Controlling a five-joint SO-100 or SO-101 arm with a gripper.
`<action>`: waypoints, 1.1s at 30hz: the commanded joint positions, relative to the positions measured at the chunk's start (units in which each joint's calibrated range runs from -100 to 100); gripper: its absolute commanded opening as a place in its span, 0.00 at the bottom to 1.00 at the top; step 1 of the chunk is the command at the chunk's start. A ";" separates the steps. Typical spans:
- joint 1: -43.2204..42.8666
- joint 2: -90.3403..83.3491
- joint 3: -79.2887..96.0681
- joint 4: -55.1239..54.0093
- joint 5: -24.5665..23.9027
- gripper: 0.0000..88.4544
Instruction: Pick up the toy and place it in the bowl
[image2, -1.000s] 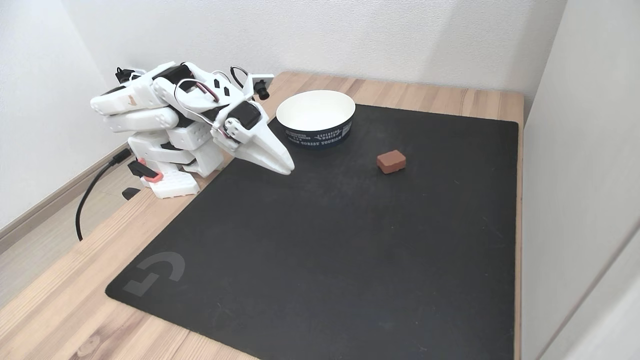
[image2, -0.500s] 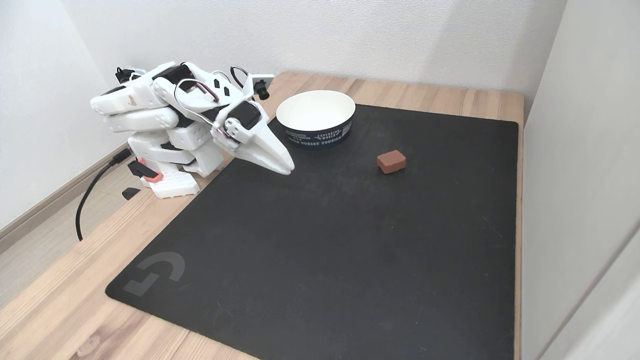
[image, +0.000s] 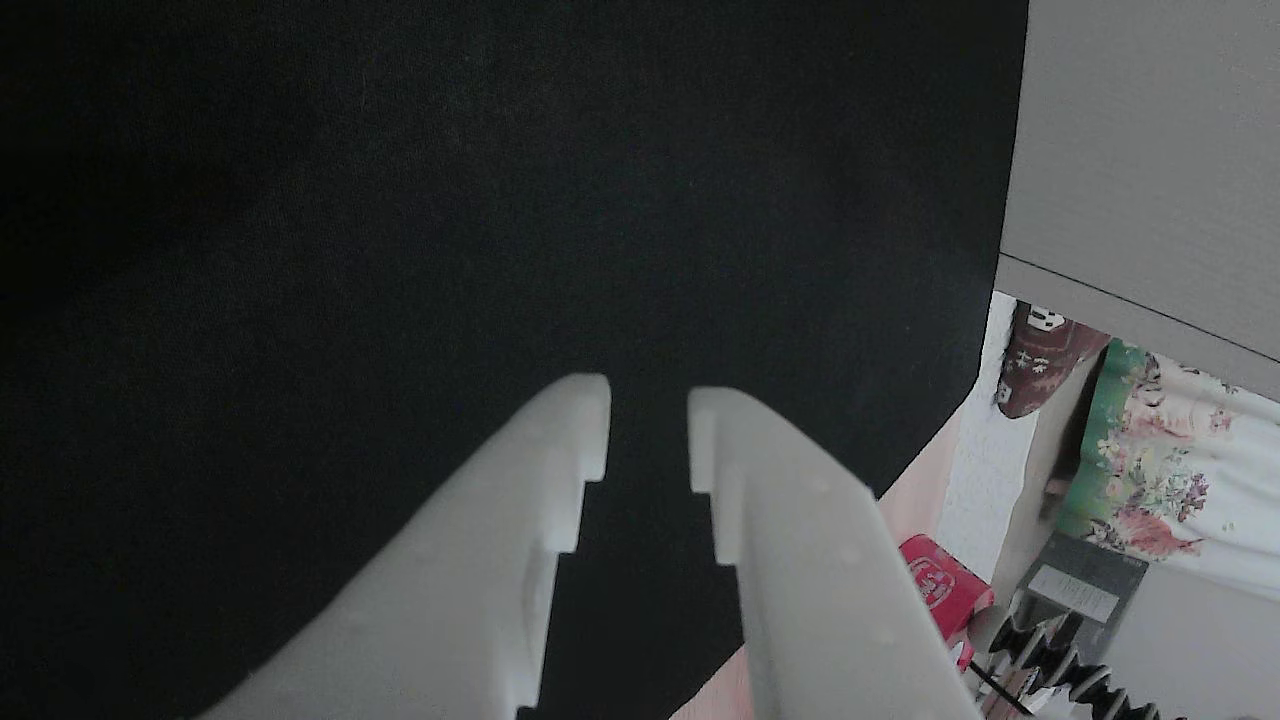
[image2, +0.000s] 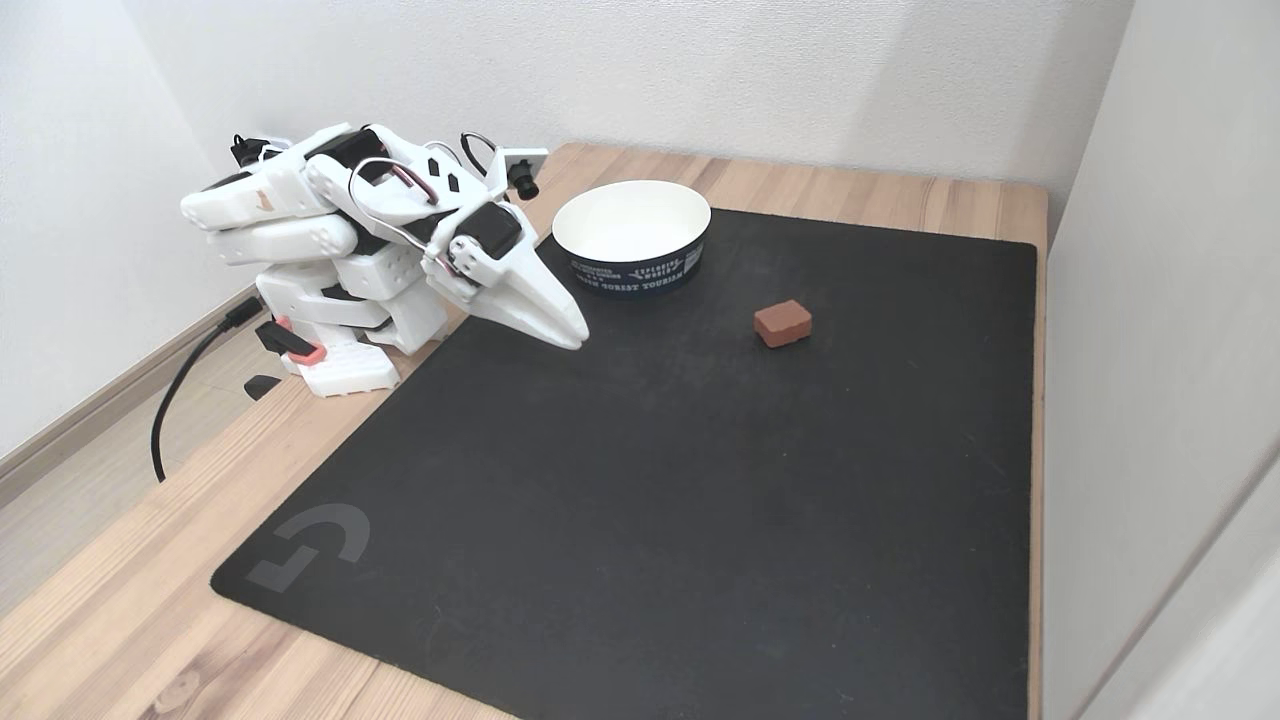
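In the fixed view the toy (image2: 782, 323), a small dark-red rounded block, lies on the black mat (image2: 650, 480), to the right of the bowl and a little nearer the camera. The bowl (image2: 640, 268) is round, white inside with a dark printed band outside, and stands at the mat's far edge. My gripper (image2: 575, 338) hangs low over the mat's left part, left of the bowl and well left of the toy. The other view shows my gripper (image: 648, 410) from behind: two white notched fingers a narrow gap apart, with nothing between them, over bare mat (image: 400, 200).
The folded white arm (image2: 330, 230) and its base sit at the wooden table's (image2: 120, 620) left edge, with a black cable (image2: 170, 400) hanging off. A wall panel (image2: 1150, 350) borders the table's right side. A flat red packet (image: 935, 585) lies beyond the mat's edge.
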 joint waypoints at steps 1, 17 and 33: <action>0.59 -0.58 0.78 0.20 0.11 0.03; 0.51 -0.67 0.60 0.62 0.00 0.03; -0.16 16.76 -16.89 0.11 0.05 0.03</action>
